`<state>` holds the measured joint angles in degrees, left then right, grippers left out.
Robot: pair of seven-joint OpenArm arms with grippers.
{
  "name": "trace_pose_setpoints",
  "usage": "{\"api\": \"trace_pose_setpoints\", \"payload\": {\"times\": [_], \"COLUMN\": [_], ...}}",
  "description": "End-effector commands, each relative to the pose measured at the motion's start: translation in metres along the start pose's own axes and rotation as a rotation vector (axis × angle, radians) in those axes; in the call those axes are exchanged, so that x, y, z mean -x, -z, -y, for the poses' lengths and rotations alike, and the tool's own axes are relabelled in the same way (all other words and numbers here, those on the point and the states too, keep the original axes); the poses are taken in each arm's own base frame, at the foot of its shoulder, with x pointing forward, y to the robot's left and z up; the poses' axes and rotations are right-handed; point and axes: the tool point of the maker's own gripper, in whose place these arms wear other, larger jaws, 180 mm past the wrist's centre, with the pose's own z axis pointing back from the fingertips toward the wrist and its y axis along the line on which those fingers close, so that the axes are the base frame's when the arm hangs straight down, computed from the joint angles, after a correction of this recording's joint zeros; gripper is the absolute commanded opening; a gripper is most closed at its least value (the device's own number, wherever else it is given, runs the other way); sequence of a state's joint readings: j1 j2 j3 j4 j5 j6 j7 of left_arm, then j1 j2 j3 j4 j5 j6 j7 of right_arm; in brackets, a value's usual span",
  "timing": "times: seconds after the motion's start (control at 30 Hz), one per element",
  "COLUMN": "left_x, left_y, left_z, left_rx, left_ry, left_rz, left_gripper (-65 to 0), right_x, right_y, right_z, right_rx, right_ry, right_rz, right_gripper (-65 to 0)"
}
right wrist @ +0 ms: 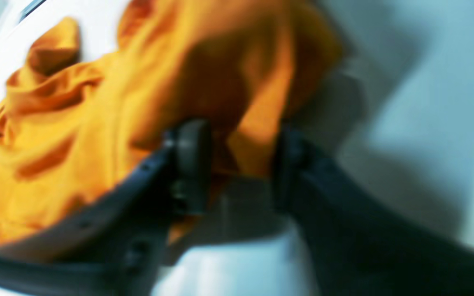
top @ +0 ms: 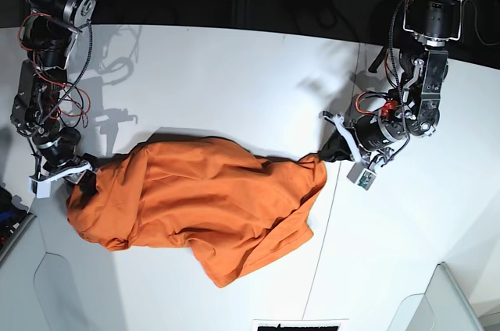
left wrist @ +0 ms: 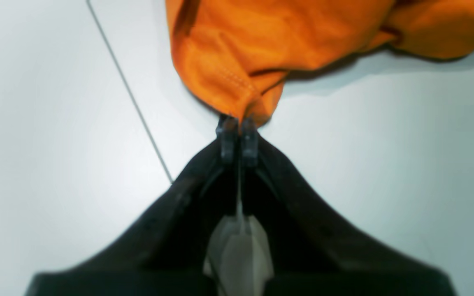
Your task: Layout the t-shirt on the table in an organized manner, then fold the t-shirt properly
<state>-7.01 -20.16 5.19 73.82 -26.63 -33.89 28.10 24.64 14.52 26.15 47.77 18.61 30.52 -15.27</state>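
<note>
Spreading is the step in hand: the t-shirt [top: 203, 206] lies bunched toward the table's [top: 234, 73] near edge, just left of its seam [left wrist: 130, 92]. The left gripper [left wrist: 238, 127] is pinched tight on a hemmed corner. The right gripper [right wrist: 237, 164] stands parted with cloth between its jaws; whether it grips, I cannot tell. Next, I judge, both corners need pulling apart to flatten the shirt.

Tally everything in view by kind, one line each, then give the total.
Orange t-shirt: 1
White table: 1
Robot arm tools: 2, the left tool and the right tool
Total: 4
</note>
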Motion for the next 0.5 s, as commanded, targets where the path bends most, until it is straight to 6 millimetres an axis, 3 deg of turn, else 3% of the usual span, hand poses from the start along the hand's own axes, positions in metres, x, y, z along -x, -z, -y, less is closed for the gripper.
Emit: {"api": "trace_pose_setpoints", "payload": {"times": [0.0,0.07,0.17,0.37,0.47], "left_x": [-0.018,-0.018,-0.018,-0.017,-0.034], "left_y": [-0.004,-0.004,-0.004,-0.005,-0.018], "left_z": [-0.006,-0.006,-0.006,-0.008,-0.005], "left_rx": [-0.004,-0.005,-0.007,-0.011,0.047], "left_ry": [0.013,0.014,0.018,0.024,0.028], "left_rz": [0.047,0.046,0.043,0.039,0.098], "left_gripper": [-65.0,-65.0,-65.0,-65.0,-65.0], "right_x": [-0.032,-0.033,-0.036,-0.041,-0.049], "right_y": [0.001,0.001,0.000,-0.003,-0.010], "right_z": [-0.006,-0.006,-0.008,-0.009,-0.009], "right_rx": [-0.029,-0.029,-0.038,-0.042,-0.038], "right_ry": [-0.018,-0.017,0.001,-0.004,-0.025], "right_rz": [0.084,0.088,0.106,0.111,0.084], "right_gripper": [-51.9,-59.5,-65.0,-65.0,-65.0]}}
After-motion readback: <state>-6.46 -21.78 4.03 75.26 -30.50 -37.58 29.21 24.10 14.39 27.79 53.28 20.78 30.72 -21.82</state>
